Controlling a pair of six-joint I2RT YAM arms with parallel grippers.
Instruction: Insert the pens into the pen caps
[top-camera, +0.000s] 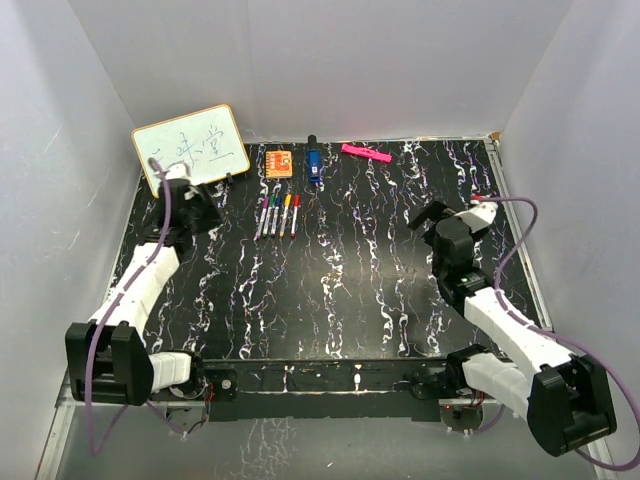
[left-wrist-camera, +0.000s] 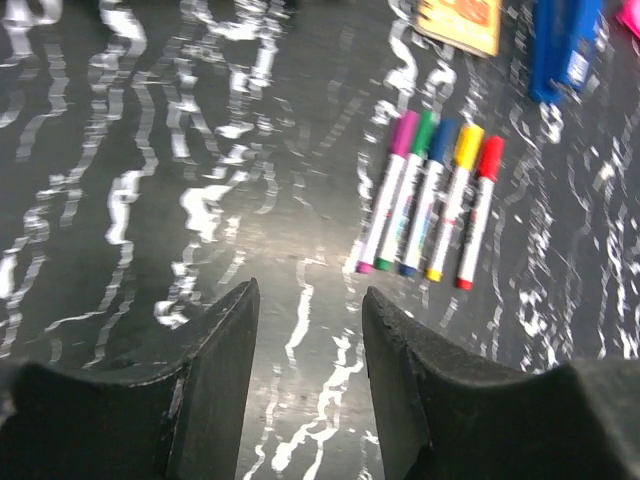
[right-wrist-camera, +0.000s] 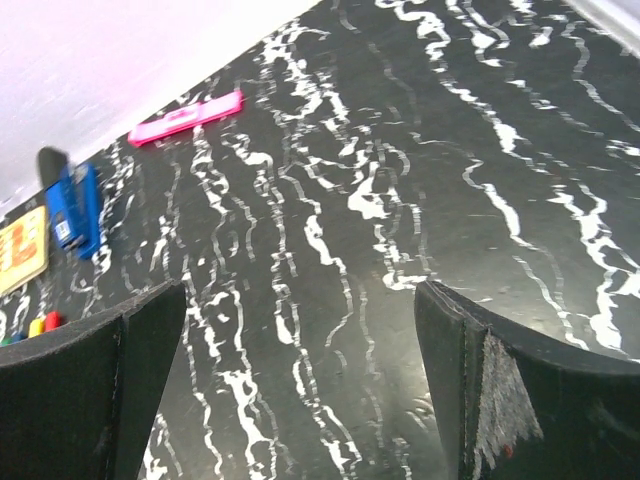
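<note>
Several white-barrelled pens (top-camera: 277, 215) lie side by side on the black marbled table, left of centre near the back. In the left wrist view the pens (left-wrist-camera: 430, 210) show coloured caps (left-wrist-camera: 467, 146) on their far ends: purple, green, blue, yellow and red, with matching small near ends. My left gripper (top-camera: 208, 203) (left-wrist-camera: 309, 292) is open and empty, left of the pens and short of them. My right gripper (top-camera: 427, 215) (right-wrist-camera: 300, 290) is open wide and empty over bare table at the right. The yellow and red pen ends (right-wrist-camera: 42, 323) peek in at its left edge.
A small whiteboard (top-camera: 190, 147) leans at the back left. An orange square notebook (top-camera: 279, 162), a blue and black stapler (top-camera: 313, 160) and a flat pink bar (top-camera: 366, 153) lie along the back. White walls enclose the table.
</note>
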